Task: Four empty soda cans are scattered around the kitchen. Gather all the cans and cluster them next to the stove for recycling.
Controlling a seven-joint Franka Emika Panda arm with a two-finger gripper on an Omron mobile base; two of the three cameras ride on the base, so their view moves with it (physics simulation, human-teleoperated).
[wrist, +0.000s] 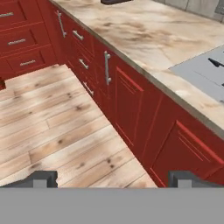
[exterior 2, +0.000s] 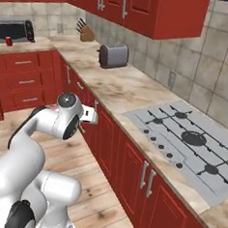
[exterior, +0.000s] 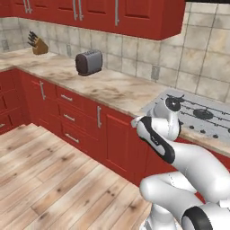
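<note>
Jaws wide, empty, over wood floor (wrist: 52, 113); stove (exterior 2: 191, 141) bare of cans

Counter (exterior 2: 123, 87) bare between toaster (exterior 2: 113, 56) and stove (exterior 2: 191, 141).

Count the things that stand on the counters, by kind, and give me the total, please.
Toaster: 1
Knife block: 1
Microwave: 1
Red soda can: 1
Total: 4

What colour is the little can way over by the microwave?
Red; the soda can shows best in the right base view.
</note>
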